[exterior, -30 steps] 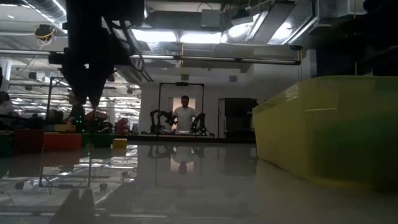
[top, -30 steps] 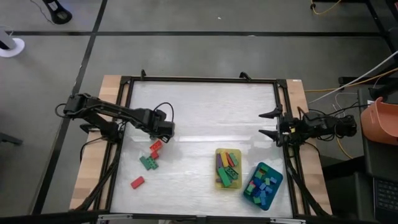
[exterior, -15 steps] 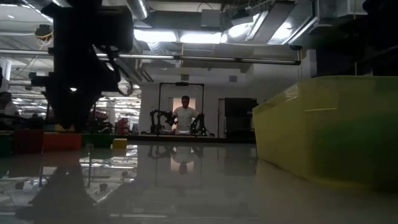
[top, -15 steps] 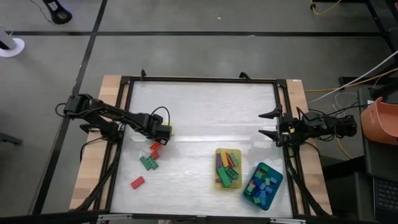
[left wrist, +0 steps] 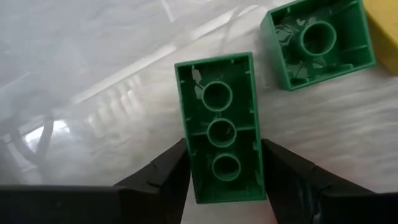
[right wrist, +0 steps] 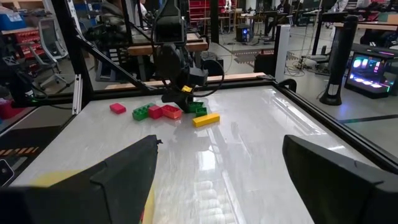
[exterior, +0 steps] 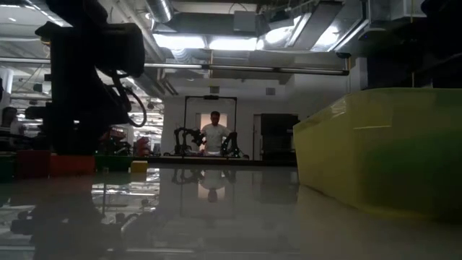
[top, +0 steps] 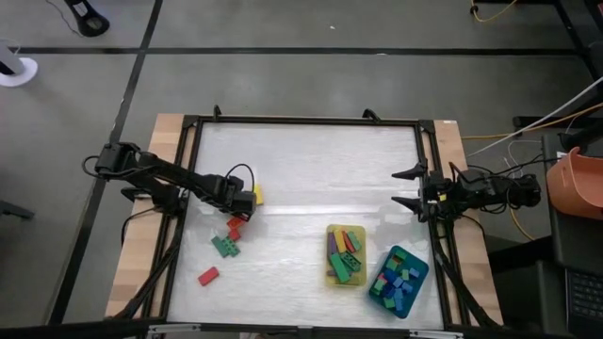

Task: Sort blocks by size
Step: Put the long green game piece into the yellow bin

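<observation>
A long green brick [left wrist: 219, 99] lies bottom up on the table, its round tubes showing. My left gripper [left wrist: 224, 144] points down over the brick's near half, open, one finger along each long side. In the high view the left gripper [top: 242, 204] covers that brick. A square green brick [left wrist: 317, 40] and a yellow block [top: 257, 195] lie just beside it. Red blocks [top: 236, 226], green blocks [top: 224, 247] and one red block [top: 208, 276] lie nearer the front. My right gripper [top: 413, 188] waits open at the table's right edge. My left gripper has its fingers [left wrist: 166, 177] close along the green brick's two long sides [left wrist: 188, 158], coming from above and lying across the brick. I cannot tell whether they touch it. The brick lies flat on the table.
A yellow tray [top: 329, 268] with long blocks and a teal tray [top: 421, 266] with small blocks stand at the front right. The yellow tray's wall [exterior: 375, 152] fills the right of the low view. A black frame [top: 301, 121] rims the table. A person stands far behind the table.
My left gripper has come down to the table and shifted a little toward the left and near edges, its fingers kept apart. The yellow block, covered by it a second ago, now shows beside it in the high view.
</observation>
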